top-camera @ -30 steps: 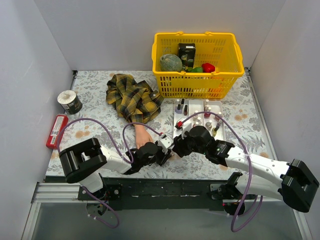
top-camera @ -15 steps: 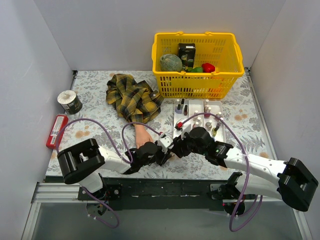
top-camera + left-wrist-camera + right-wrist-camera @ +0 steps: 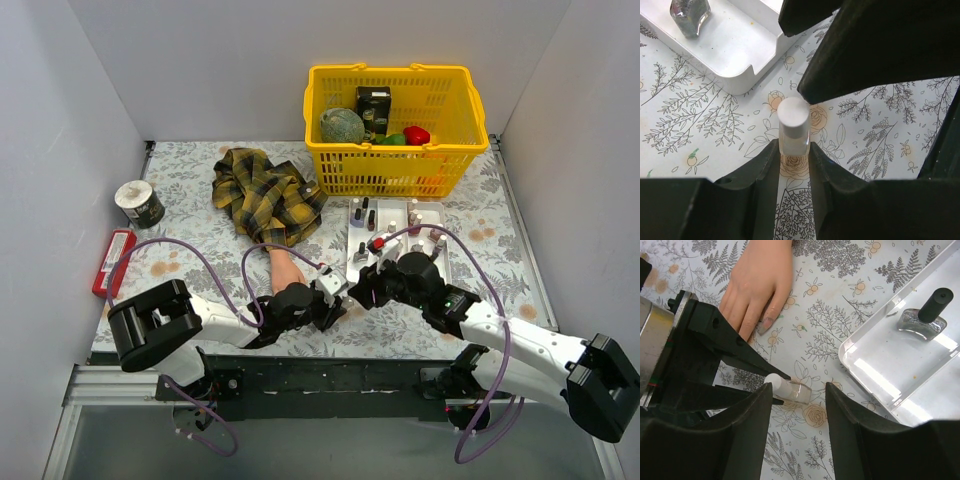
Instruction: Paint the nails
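Note:
My left gripper [image 3: 793, 161] is shut on a small clear nail polish bottle [image 3: 793, 131] with a white cap, holding it by its base just above the floral tablecloth. In the top view the left gripper [image 3: 335, 302] sits just right of the mannequin hand [image 3: 285, 272]. My right gripper [image 3: 800, 389] is open, both jaws above the bottle [image 3: 801, 392], not touching it. The peach hand [image 3: 760, 275] lies palm down. One fingertip nail [image 3: 763, 328] looks greyish. Its plaid sleeve [image 3: 265, 195] lies behind it.
A white tray [image 3: 352, 262] with several polish bottles lies right of the hand. A dark-capped bottle [image 3: 921, 317] stands in it. A yellow basket [image 3: 330, 170] stands at the back. A tape roll [image 3: 140, 203] and a red packet [image 3: 113, 262] lie at the left.
My right arm has moved only slightly, still close to the left gripper. The left gripper still holds the bottle in the same place.

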Robot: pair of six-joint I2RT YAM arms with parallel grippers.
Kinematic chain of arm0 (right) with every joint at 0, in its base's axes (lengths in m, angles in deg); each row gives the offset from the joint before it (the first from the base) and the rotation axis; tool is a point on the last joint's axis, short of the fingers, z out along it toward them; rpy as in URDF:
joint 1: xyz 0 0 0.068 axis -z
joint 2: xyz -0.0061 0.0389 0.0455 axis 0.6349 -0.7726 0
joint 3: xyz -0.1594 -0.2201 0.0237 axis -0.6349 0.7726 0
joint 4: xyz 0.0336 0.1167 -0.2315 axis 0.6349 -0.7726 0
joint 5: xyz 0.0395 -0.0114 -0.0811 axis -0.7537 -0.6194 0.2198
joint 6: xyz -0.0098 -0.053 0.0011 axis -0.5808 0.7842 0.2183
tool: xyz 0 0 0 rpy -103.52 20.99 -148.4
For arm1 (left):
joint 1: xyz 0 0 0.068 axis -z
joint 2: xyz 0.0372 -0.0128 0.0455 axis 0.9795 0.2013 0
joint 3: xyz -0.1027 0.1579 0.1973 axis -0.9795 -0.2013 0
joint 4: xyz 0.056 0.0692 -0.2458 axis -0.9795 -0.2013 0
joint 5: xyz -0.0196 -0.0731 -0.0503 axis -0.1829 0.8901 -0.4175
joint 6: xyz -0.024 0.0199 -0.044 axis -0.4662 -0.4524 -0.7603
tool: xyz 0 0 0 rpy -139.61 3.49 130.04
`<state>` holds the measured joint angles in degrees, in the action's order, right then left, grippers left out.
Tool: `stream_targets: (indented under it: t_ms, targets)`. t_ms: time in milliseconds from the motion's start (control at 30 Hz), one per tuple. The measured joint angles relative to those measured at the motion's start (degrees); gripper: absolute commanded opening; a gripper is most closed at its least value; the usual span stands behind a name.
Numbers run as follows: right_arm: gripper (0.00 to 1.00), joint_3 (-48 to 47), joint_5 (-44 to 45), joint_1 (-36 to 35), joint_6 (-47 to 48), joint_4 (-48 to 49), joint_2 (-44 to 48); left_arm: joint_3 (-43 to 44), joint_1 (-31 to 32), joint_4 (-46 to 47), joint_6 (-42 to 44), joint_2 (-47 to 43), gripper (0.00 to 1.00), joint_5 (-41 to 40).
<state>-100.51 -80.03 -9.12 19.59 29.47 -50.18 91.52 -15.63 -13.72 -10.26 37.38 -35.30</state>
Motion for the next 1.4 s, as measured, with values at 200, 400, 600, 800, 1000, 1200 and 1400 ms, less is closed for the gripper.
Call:
stream_targets:
  t_ms: [200, 400, 600, 800, 1000, 1200, 1400]
  targets:
    - [0.53, 0.0, -3.8, 0.6, -0.1, 1.4, -2.1, 0.0, 0.0, -0.1, 0.0, 0.0, 0.16, 0.1]
    - [0.54, 0.0, -6.4, 0.6, 0.1, 1.9, -3.7, 0.0, 0.0, -0.2, 0.0, -0.1, 0.16, 0.3]
    - [0.52, 0.0, -7.1, 0.6, 0.1, 2.0, -5.2, 0.0, 0.0, -0.4, 0.0, -0.1, 0.16, 1.0]
    - [0.48, 0.0, -7.8, 0.6, 0.2, 2.5, -6.5, 0.0, 0.0, -0.4, 0.0, -0.1, 0.16, 1.5]
    - [0.44, 0.0, -8.2, 0.6, 0.1, 3.8, -6.7, 0.0, 0.0, -0.4, -0.1, -0.1, 0.16, 2.8]
    - [0.33, 0.0, -9.2, 0.6, 0.2, 4.9, -6.7, 0.2, 0.0, -0.6, -0.2, 0.0, 0.16, 3.6]
    - [0.47, 0.0, -9.5, 0.6, 0.5, 4.9, -6.7, 0.2, 0.0, -1.0, -0.5, 0.0, 0.16, 3.6]
